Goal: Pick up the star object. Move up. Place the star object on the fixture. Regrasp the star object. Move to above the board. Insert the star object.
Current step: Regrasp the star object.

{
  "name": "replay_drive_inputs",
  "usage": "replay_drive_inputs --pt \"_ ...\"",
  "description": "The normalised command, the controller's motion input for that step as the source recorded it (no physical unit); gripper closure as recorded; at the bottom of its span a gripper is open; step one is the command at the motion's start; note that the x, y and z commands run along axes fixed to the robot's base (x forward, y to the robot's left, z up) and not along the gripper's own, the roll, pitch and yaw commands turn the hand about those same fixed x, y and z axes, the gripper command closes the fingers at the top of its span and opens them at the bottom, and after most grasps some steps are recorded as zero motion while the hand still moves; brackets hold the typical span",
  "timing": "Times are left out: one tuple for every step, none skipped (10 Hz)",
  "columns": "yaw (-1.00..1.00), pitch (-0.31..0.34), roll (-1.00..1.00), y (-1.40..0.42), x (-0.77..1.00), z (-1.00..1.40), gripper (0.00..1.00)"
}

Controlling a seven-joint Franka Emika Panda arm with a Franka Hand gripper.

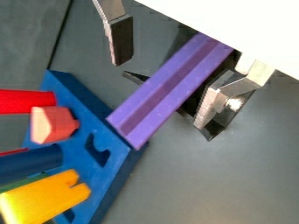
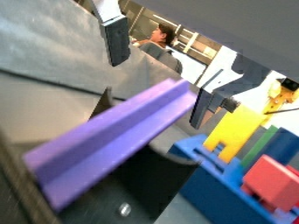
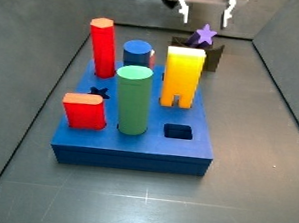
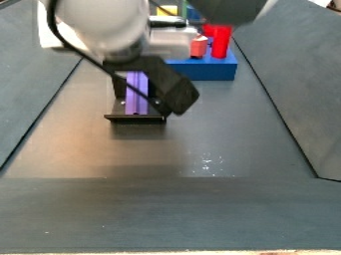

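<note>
The star object [image 1: 173, 83] is a long purple bar with a star-shaped end. It lies on the dark fixture [image 3: 216, 56] behind the blue board [image 3: 135, 142]. It also shows in a wrist view [image 2: 111, 140] and in both side views [image 3: 205, 35] [image 4: 134, 96]. My gripper [image 1: 170, 68] is open and hangs above the bar, one finger [image 1: 118, 35] on each side, both clear of it. The gripper also shows in the remaining views [image 2: 163, 70] [image 3: 207, 3] [image 4: 163, 84]. The star-shaped hole [image 3: 98, 93] in the board is empty.
Standing in the board are a red hexagonal post [image 3: 103, 43], a blue cylinder [image 3: 138, 54], a yellow block [image 3: 183, 77], a green cylinder [image 3: 132, 100] and a red block [image 3: 84, 110]. A square hole [image 3: 178, 132] is open. Dark sloping walls flank the floor.
</note>
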Motion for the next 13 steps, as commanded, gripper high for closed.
replay_drive_inputs --pt "0.00 0.064 0.05 0.00 -0.03 0.53 0.00" --pt "0.00 0.066 0.04 0.00 -0.03 0.43 0.00" --pt "0.03 0.079 1.00 -0.88 0.00 1.00 0.00" --pt "0.03 0.077 1.00 -0.95 0.00 1.00 0.00" --pt "0.03 0.066 1.00 -0.98 -0.04 1.00 0.00" --pt "0.03 0.061 1.00 -1.00 -0.06 1.00 0.00" --pt "0.03 0.055 1.00 -1.00 -0.07 0.95 0.00" --pt "0.02 0.053 1.00 -0.90 -0.07 0.81 0.00" --pt "0.02 0.050 1.00 -0.69 -0.05 0.54 0.00" --pt "0.02 0.049 1.00 -0.58 -0.04 0.40 0.00" --pt "0.02 0.043 1.00 -0.29 -0.03 0.06 0.00" --pt "0.02 0.040 1.00 -0.18 -0.02 0.01 0.00" --pt "0.02 0.038 1.00 -0.02 -0.03 0.04 0.00"
